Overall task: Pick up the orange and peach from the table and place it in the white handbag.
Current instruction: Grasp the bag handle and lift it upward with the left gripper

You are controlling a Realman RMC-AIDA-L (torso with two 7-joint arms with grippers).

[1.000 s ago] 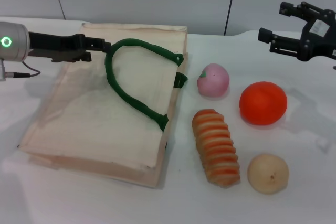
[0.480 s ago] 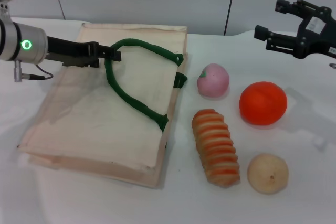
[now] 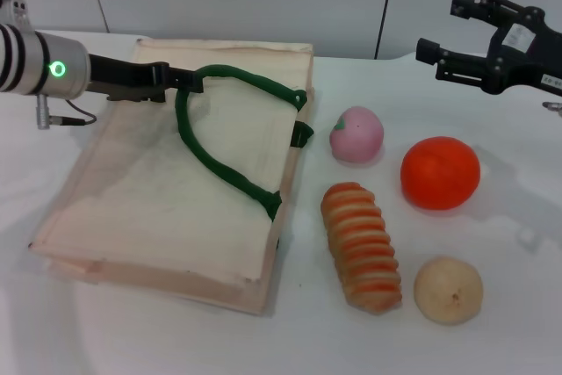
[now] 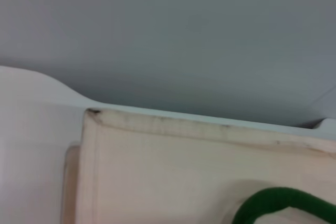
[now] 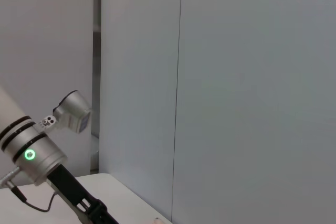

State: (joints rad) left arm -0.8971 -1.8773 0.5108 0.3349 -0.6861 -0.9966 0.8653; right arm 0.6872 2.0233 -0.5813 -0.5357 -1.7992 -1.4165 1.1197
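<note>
The orange (image 3: 440, 172) lies on the white table at the right. The pink peach (image 3: 356, 133) with its green leaf mark lies to its left, beside the white handbag (image 3: 140, 199). The bag lies flat, with its dark green rope handle (image 3: 219, 169) looped on top. My left gripper (image 3: 195, 84) reaches in from the left and its tip meets the top left of the handle loop. The left wrist view shows the bag's far edge (image 4: 199, 129) and a bit of the handle (image 4: 283, 202). My right gripper (image 3: 436, 28) is open and empty in the air, behind and above the orange.
An orange-striped bread roll (image 3: 361, 245) lies in front of the peach. A pale beige ball (image 3: 448, 289) lies at the front right. A grey wall stands close behind the table. The right wrist view shows my left arm (image 5: 37, 153) against the wall.
My left gripper has moved right along the bag to the handle loop, and the arm has come down a little. My right gripper has moved slightly up and to the left.
</note>
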